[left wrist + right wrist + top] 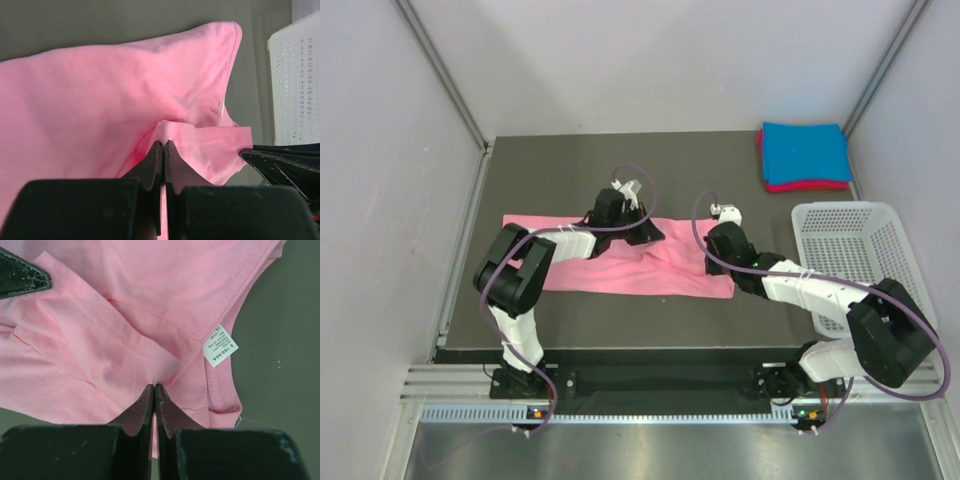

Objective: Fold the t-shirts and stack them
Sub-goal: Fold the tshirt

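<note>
The light pink t-shirt (pixel 620 272) lies in a long, partly folded strip across the middle of the dark table. My left gripper (pixel 652 236) is shut on a fold of it near its upper middle; in the left wrist view the jaws (pixel 164 144) meet on pink cloth (pixel 100 100). My right gripper (pixel 710 258) is shut on the shirt's right end; its jaws (pixel 154 386) pinch a fold beside the collar and a white size label (pixel 220 345). The bright blue t-shirt (pixel 805 150) lies folded on the magenta-red one (pixel 807 186) at the back right.
A white mesh basket (pixel 850 215) stands at the right edge of the table and shows in the left wrist view (pixel 297 80). Grey walls close in the back and sides. The two grippers are close together over the shirt.
</note>
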Available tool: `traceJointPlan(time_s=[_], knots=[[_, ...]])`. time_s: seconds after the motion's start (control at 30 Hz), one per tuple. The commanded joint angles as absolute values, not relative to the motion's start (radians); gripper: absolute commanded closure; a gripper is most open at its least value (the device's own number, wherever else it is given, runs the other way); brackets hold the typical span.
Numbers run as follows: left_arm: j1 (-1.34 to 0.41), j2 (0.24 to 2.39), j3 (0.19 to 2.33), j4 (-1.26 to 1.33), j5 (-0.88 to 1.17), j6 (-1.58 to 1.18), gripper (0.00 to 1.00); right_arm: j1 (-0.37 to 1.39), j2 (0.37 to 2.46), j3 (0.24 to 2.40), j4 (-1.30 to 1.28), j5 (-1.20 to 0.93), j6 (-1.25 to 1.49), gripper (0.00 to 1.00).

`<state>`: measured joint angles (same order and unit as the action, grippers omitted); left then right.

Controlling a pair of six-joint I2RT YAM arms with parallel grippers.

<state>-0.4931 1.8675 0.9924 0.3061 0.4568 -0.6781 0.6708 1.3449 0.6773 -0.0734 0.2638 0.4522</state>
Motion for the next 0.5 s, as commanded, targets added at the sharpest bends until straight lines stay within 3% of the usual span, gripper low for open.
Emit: traceJointPlan(time_s=[0.0, 0.47], knots=[[-0.494, 1.807, 0.959, 0.393, 0.408, -0.701, 1.0, 0.661, 1.344, 0.727, -0.034, 0.271, 0.417, 1.0], [-0.494, 1.732, 0.904, 0.371, 0.27, -0.7, 1.0, 0.637, 1.374, 0.727, -0.008, 0.36, 0.387, 1.0]])
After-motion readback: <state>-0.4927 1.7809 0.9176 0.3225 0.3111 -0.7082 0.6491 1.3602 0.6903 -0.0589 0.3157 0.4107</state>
